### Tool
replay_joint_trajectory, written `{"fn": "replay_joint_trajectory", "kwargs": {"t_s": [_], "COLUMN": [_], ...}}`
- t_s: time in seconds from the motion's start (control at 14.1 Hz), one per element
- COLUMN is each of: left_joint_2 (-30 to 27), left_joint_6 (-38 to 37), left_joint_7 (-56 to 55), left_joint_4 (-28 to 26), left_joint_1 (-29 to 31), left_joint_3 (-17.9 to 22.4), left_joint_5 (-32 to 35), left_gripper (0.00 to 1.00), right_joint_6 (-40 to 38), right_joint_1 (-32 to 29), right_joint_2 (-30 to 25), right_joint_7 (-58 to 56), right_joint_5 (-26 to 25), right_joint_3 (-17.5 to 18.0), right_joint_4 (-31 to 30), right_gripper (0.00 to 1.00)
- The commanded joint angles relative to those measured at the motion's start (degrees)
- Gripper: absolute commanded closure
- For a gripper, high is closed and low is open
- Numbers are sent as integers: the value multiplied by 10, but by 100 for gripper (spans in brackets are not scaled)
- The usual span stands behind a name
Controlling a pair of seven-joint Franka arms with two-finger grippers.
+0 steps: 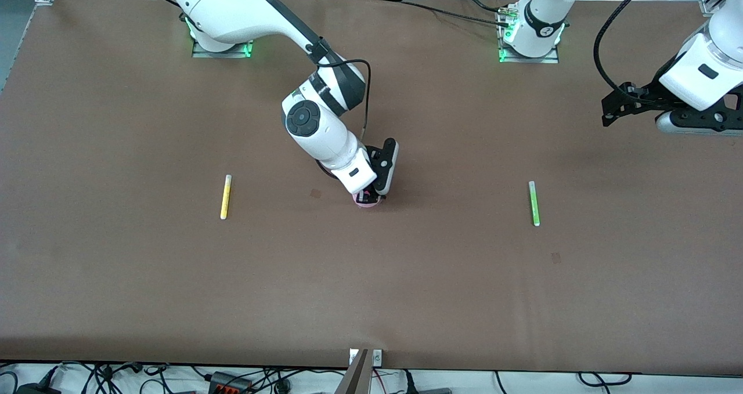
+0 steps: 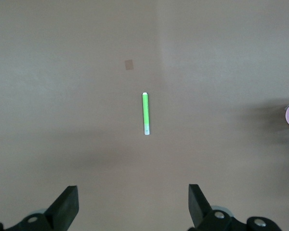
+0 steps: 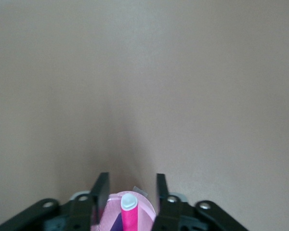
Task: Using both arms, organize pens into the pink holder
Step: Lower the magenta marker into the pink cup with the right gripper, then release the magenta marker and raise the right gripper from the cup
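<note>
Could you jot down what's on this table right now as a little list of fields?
cup: pink cup mid-table, magenta pen standing in it
loose pens: yellow pen toward the right arm's end; green pen toward the left arm's end
right gripper: over the cup, fingers either side of the magenta pen
left gripper: waits, open, above the table

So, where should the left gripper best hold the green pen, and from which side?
Probably at its middle, from straight above: the green pen lies flat and alone on the table. The fingers of the open left gripper should close across its narrow width, not along its length.
</note>
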Motion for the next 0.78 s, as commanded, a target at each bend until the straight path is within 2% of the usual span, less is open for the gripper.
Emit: {"fn": "replay_joint_trajectory", "kwargs": {"t_s": [0.0, 0.28, 0.43, 0.71], "left_joint_2": [3, 3, 3, 3], "left_joint_6": [-2, -2, -2, -3], "left_joint_7": [-7, -7, -7, -5], "left_joint_4": [10, 10, 10, 10], "left_joint_1": [0, -1, -2, -1], "left_joint_3": [1, 1, 1, 1], "left_joint_5": [-12, -12, -12, -12], "left_gripper": [0, 0, 0, 0], "right_joint_6": [3, -39, -101, -216], "right_joint_1": [0, -3, -7, -64], "right_joint_2": [-25, -72, -96, -147], "right_joint_7": [25, 113, 158, 337], "right_joint_5": [9, 9, 8, 7], "right_joint_3": [7, 6, 2, 1], "right_joint_4": [-5, 4, 21, 27], "right_gripper": [0, 0, 0, 0]}}
